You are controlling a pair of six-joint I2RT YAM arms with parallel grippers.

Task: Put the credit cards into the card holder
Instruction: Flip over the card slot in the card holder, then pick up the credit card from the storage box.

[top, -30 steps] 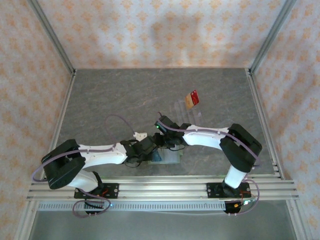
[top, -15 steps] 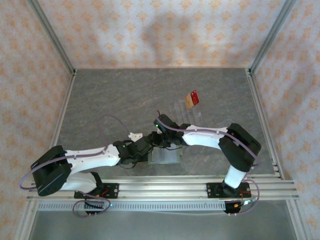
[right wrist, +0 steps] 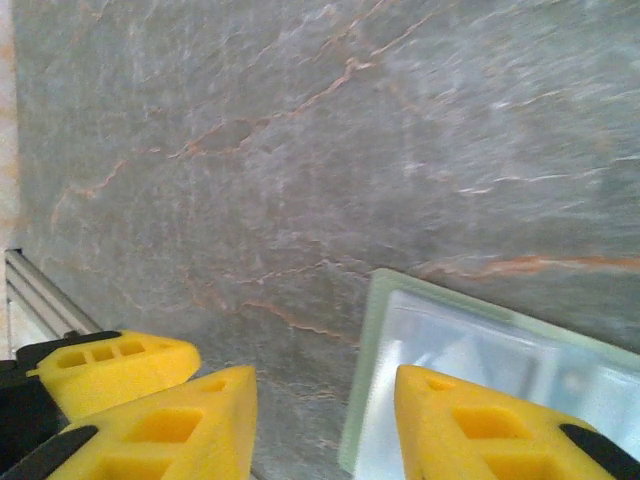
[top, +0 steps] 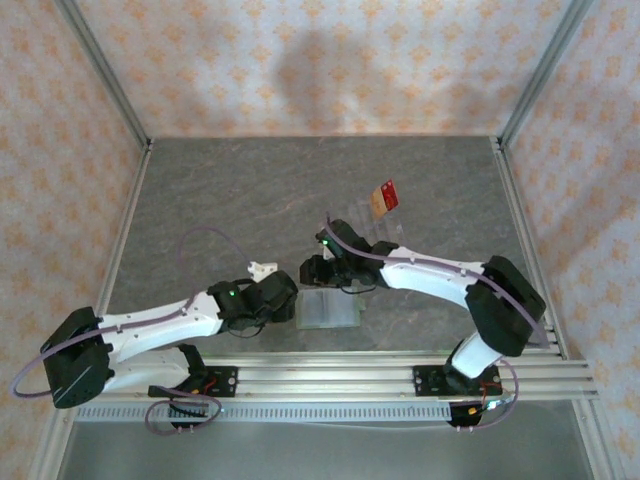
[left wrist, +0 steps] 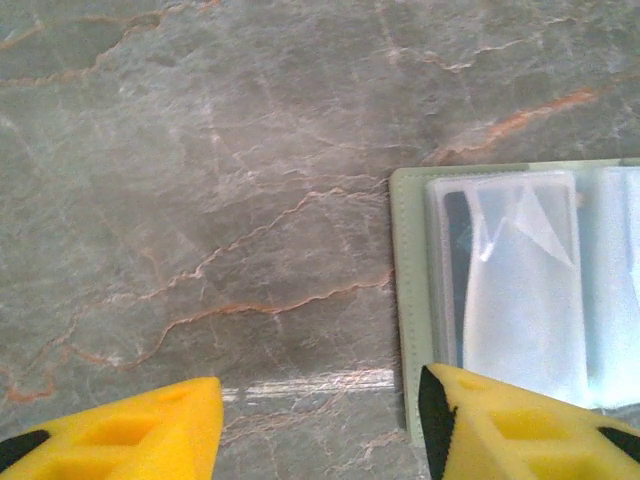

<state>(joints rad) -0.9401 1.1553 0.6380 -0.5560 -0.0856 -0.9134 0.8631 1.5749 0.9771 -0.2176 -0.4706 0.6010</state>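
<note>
- A clear tray (top: 362, 215) with red and gold credit cards (top: 384, 198) stands right of centre, just beyond the right arm.
- The worktop (top: 220, 190) is bare to the left.
- The card holder (top: 328, 310) lies open near the rail (top: 330, 375), sage-rimmed with pale pockets.
- The left gripper (left wrist: 320, 430) and right gripper (right wrist: 325, 430) are both spread and empty at the holder's edge.

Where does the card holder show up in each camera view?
Top external: the card holder lies open at lower centre.
Left wrist: the card holder is at the right edge, pockets facing up.
Right wrist: the card holder is in the bottom right corner.
Shared landmark: the grey veined table beneath it.
</note>
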